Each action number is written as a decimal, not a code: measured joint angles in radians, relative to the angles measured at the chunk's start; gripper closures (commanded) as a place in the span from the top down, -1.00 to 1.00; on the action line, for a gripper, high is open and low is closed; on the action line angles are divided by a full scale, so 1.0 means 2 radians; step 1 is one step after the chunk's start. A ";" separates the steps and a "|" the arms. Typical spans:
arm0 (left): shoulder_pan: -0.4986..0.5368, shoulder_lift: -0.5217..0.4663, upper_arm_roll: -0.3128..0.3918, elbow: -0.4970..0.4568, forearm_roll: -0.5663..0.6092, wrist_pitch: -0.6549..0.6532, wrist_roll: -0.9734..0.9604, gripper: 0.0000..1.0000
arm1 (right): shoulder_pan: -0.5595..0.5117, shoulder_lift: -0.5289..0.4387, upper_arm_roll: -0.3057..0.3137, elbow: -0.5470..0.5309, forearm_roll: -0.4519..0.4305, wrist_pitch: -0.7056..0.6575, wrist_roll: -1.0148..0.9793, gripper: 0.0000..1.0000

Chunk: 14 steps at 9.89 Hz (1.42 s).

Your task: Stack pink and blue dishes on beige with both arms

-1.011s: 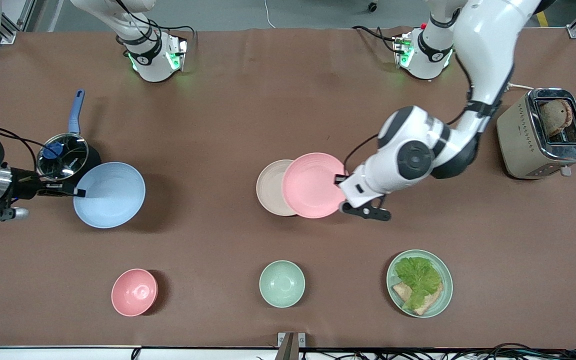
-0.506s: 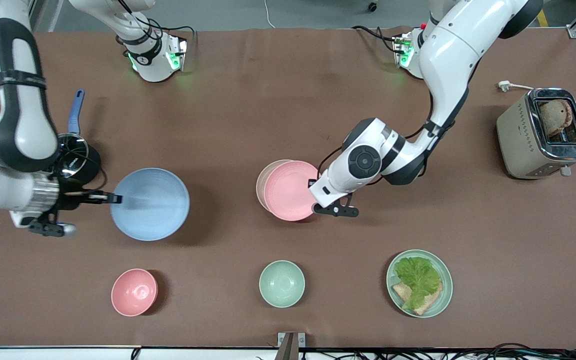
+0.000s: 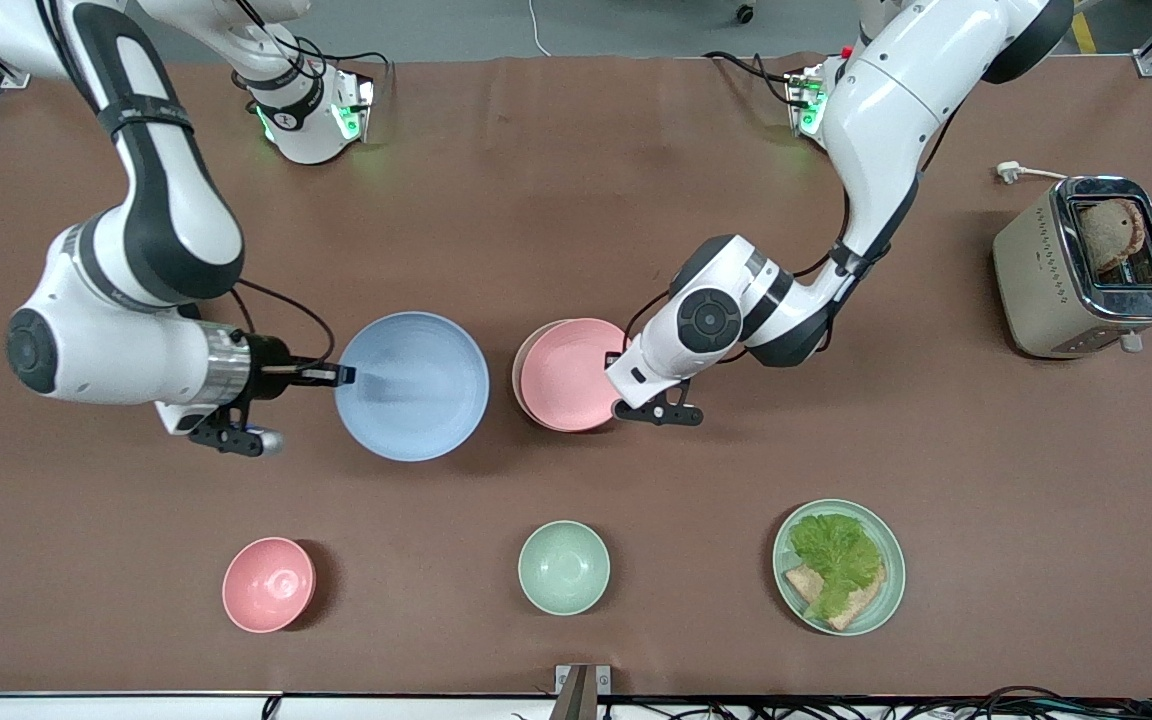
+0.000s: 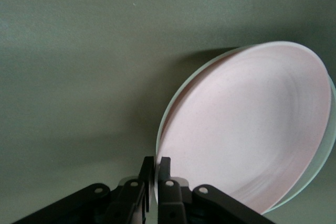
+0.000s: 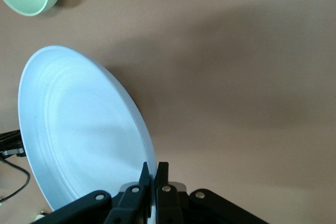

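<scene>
Centre of the front view: we see the pink plate (image 3: 566, 373) lying almost squarely over the beige plate (image 3: 518, 358), of which only a thin cream crescent shows along one edge. The left gripper (image 3: 620, 362), reaching in from the upper right of the frame, has its fingers pinched narrow on the pink plate's rim; in the left wrist view the two fingers (image 4: 157, 182) close on the rim, with a pale edge of the lower plate showing just outside the pink one. We judge the first stacking step nearly done, with release not yet made; whether the pink plate fully rests on the beige one we cannot tell.

Just beside this pair, toward the middle left of the frame, the blue plate (image 3: 412, 386) is held by its rim in the right gripper (image 3: 340, 375), fingers narrow on the edge. Its shadow on the table (image 3: 576, 200) suggests it is carried in the air. What is left, in our judgement: release pink, clear the left arm, then set blue on top.

All three plates look round, shallow and matte, equal in size, with faint concentric rings inside. The pink bowl (image 3: 269, 584), the mint-green bowl (image 3: 563, 567) and the lettuce plate (image 3: 839, 566) stand along the lower part of the frame, well apart from the stack.
</scene>
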 measured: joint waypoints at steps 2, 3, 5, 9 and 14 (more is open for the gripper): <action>-0.002 -0.002 0.000 0.003 0.000 0.003 -0.006 1.00 | 0.000 -0.003 0.044 -0.027 0.000 0.049 0.036 -0.99; 0.004 -0.009 0.000 0.007 0.000 0.003 -0.006 1.00 | 0.001 -0.003 0.063 -0.048 0.000 0.084 0.047 -0.98; 0.036 -0.053 0.001 0.024 0.002 -0.023 -0.004 1.00 | 0.002 -0.003 0.098 -0.093 0.000 0.157 0.057 -0.96; 0.116 -0.177 0.002 0.050 0.004 -0.125 0.057 1.00 | 0.011 0.009 0.154 -0.156 0.000 0.292 0.073 -0.94; 0.170 -0.274 0.004 0.086 0.004 -0.250 0.130 1.00 | 0.041 0.084 0.160 -0.172 0.000 0.417 0.075 -0.87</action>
